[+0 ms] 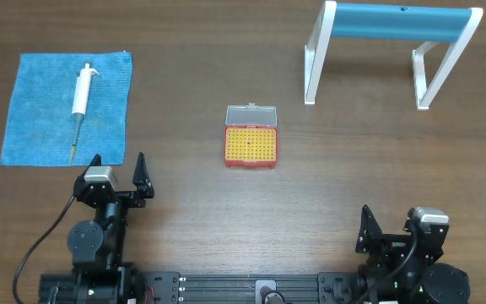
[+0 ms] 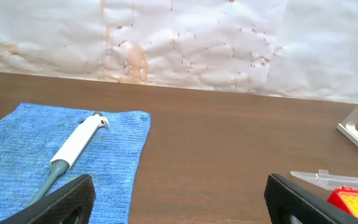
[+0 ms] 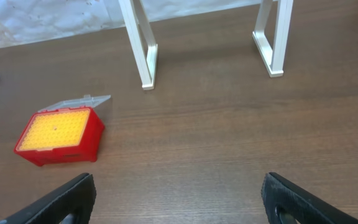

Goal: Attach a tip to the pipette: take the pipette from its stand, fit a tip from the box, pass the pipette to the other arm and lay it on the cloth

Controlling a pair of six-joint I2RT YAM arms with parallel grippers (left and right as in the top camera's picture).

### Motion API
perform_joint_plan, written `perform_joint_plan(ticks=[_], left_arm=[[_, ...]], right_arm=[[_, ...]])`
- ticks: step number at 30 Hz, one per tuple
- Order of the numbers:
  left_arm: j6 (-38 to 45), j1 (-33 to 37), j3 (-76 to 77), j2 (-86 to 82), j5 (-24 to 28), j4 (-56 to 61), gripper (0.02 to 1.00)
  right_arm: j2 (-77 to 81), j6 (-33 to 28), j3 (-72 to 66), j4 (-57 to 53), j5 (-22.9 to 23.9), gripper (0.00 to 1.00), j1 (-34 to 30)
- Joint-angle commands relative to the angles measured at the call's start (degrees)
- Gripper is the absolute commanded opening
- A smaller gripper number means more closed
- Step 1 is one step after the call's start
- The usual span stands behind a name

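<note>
Pipette [image 1: 80, 97] on cloth [image 1: 32, 127] — tip [image 1: 73, 149] seemingly fitted.

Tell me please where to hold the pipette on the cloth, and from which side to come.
Grip the pipette at its thick white body, coming from above and closing across its width. It lies flat on the cloth, so both long sides are free; the lower shaft is thin and tapered. The left gripper is nearest.

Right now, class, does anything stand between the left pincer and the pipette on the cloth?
Nothing visible does. The pipette lies on the blue cloth just beyond the open left pincer; the tip box sits well off to the side.
</note>
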Motion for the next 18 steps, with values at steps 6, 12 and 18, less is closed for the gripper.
perform_joint_plan(ticks=[6, 12, 18], left_arm=[[0.74, -0.17, -0.17, -0.44, -0.87, -0.31, 0.882], [0.74, -0.17, -0.17, -0.44, -0.90, -0.31, 0.882], [0.74, -0.17, -0.17, -0.44, -0.87, -0.31, 0.882]], right_arm=[[0.00, 0.04, -0.04, 0.22, 0.70, 0.866, -0.17], [0.00, 0.04, -0.04, 0.24, 0.72, 0.866, -0.07], [0.00, -7.23, -8.17, 21.31, 0.94, 0.864, -0.17]])
